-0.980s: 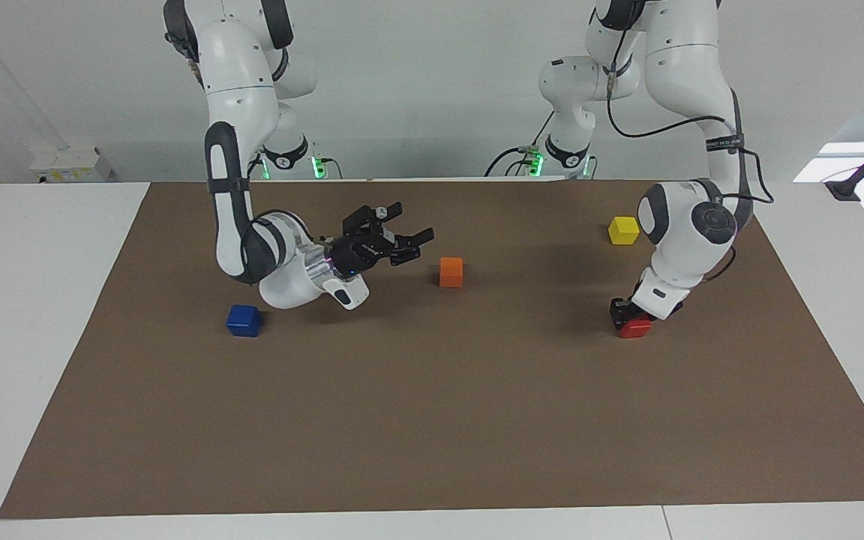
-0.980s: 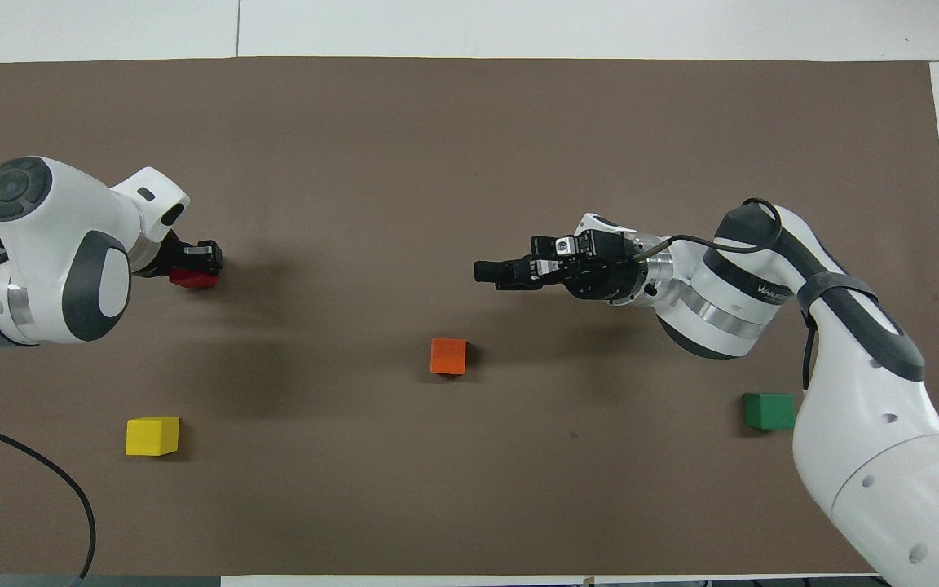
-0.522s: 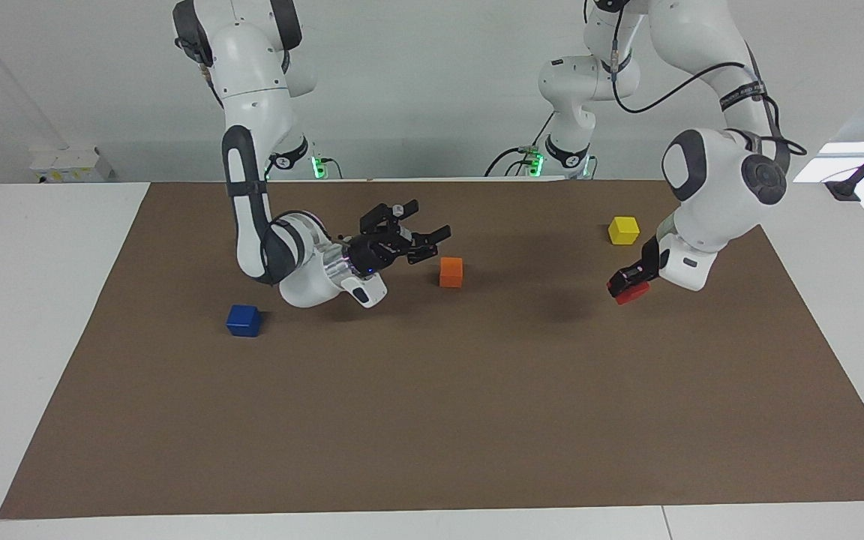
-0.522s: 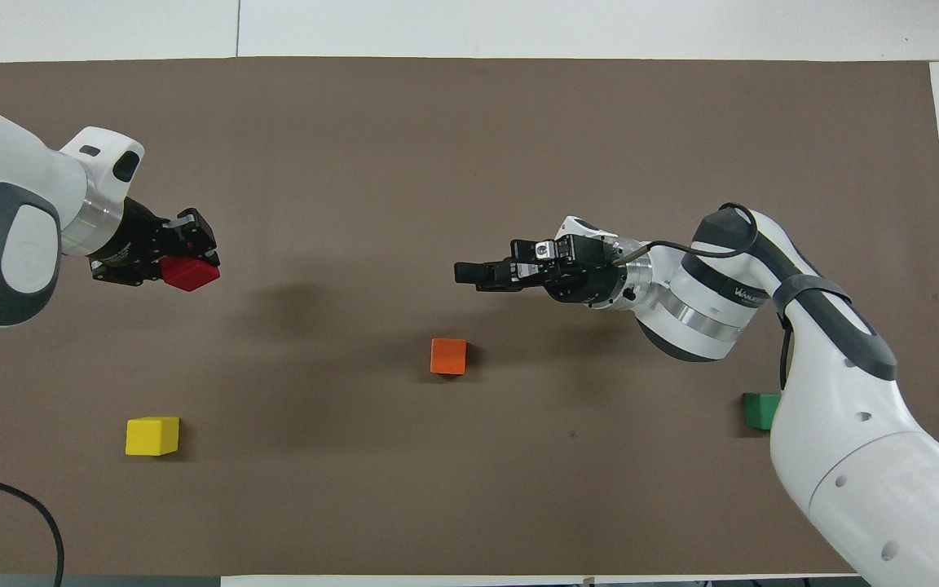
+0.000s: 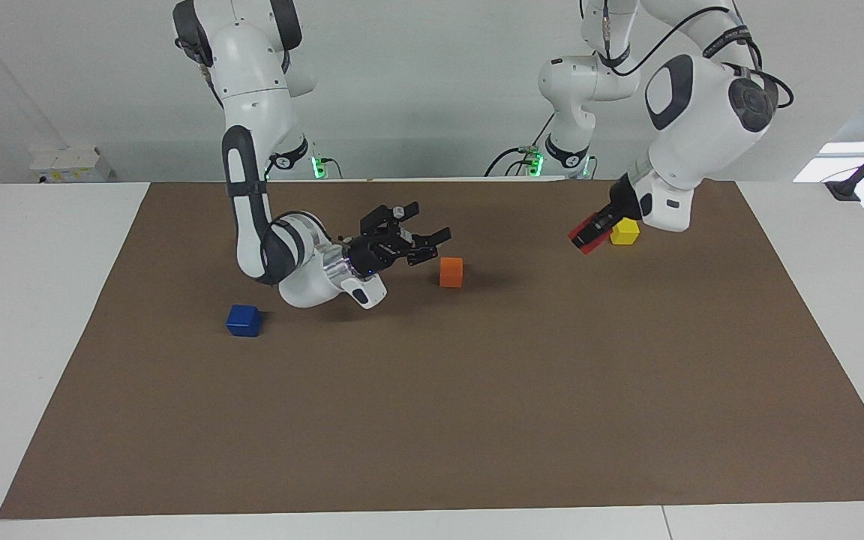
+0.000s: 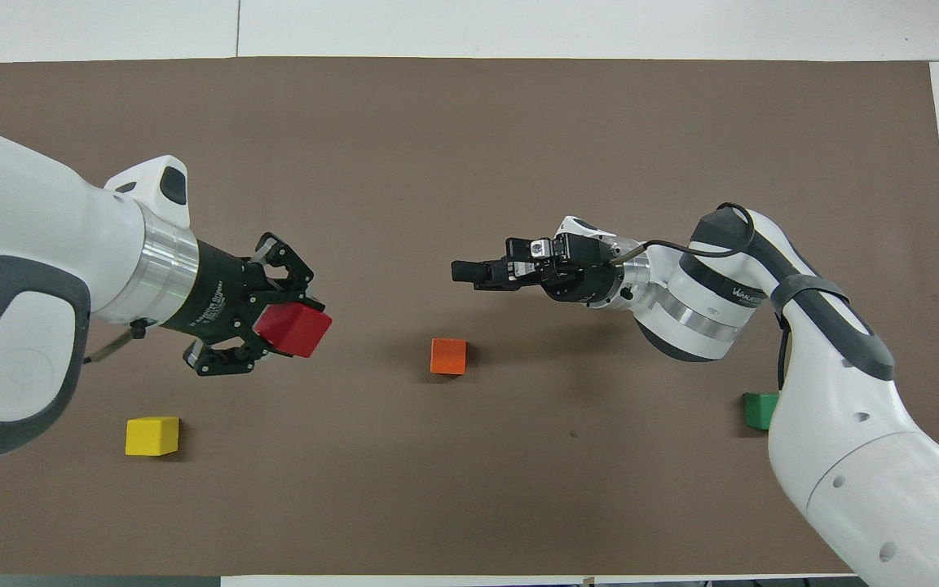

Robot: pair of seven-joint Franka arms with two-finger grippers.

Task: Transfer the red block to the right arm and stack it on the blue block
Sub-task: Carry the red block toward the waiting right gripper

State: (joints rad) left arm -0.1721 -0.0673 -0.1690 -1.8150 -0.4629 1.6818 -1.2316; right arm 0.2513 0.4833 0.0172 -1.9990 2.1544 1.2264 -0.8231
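The red block (image 5: 586, 233) is clamped between the fingers of the left gripper (image 5: 589, 231) and is raised clear of the brown mat (image 5: 432, 420), toward the left arm's end of the table; in the overhead view the same block (image 6: 293, 331) projects from the fingertips of this gripper (image 6: 278, 326). In the facing view the held block appears just beside the yellow block (image 5: 625, 231), which rests on the mat. The right gripper (image 5: 421, 244) hangs above the mat near the middle of the table, close to the orange block (image 5: 451, 271), with its jaws spread apart and nothing between them. The blue block (image 5: 244, 320) rests on the mat toward the right arm's end, apart from both grippers. The green block (image 6: 759, 410) also sits at the right arm's end, nearer to the robots than the blue block and partly covered by the right arm (image 6: 844, 424) in the overhead view.
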